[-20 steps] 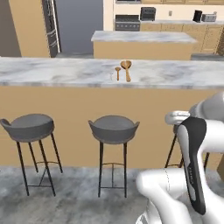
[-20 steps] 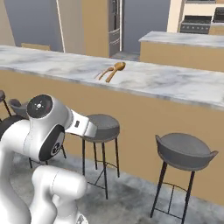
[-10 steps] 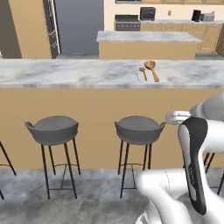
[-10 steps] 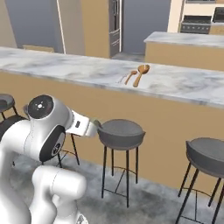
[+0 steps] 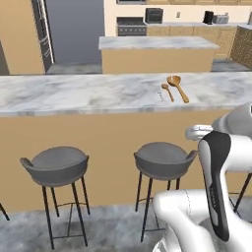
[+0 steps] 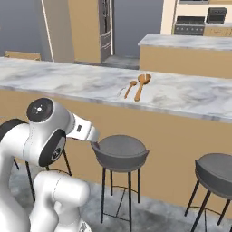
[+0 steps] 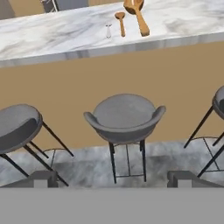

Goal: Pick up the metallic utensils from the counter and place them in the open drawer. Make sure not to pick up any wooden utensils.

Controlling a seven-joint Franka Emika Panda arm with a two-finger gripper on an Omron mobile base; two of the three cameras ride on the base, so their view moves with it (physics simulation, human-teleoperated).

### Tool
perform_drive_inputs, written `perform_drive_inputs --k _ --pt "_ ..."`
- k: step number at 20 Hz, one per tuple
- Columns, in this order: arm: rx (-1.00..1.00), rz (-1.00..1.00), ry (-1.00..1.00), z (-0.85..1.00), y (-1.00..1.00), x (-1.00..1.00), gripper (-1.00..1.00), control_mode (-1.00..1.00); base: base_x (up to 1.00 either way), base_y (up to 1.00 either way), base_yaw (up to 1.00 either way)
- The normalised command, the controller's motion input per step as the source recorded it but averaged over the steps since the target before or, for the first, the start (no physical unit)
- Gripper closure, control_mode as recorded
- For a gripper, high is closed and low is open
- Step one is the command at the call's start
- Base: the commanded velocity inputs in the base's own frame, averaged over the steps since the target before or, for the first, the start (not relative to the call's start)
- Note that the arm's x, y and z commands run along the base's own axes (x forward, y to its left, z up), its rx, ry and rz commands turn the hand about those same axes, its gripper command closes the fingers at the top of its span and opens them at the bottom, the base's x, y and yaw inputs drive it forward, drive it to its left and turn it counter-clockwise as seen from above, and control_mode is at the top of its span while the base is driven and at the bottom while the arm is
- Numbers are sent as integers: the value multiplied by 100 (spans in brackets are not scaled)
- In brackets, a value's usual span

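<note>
Found the claw (image 7: 112,180) spread wide and empty, at about counter height and well apart from the tabletop (image 7: 52,35), aimed at a grey stool (image 7: 124,116) before the tan base. Located the thin silver utensil (image 7: 108,30) far ahead of the claw, almost on its centre line in the hand view, lying on the marble near the front edge, long axis roughly across that edge. Noted the small wooden spoon (image 7: 121,22) just beside it and the larger wooden spoon (image 7: 140,17) next over, both to be avoided. Saw the arm (image 5: 216,187) folded close over the base, not extended. Judged a long reach forward and then down necessary, perhaps with more driving.
</note>
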Motion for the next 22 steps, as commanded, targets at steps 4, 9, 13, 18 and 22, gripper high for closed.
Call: perform_drive_inputs --k 4,9,13,18,22 --pt "0 0 0 0 0 0 -100 100 33 -16 -9" --pt "0 0 0 0 0 0 -100 100 80 0 -7" --pt "0 0 0 0 0 0 -100 100 92 0 -3" --pt "0 0 0 0 0 0 -100 100 90 3 -5" --pt "0 0 0 0 0 0 -100 100 92 0 -4"
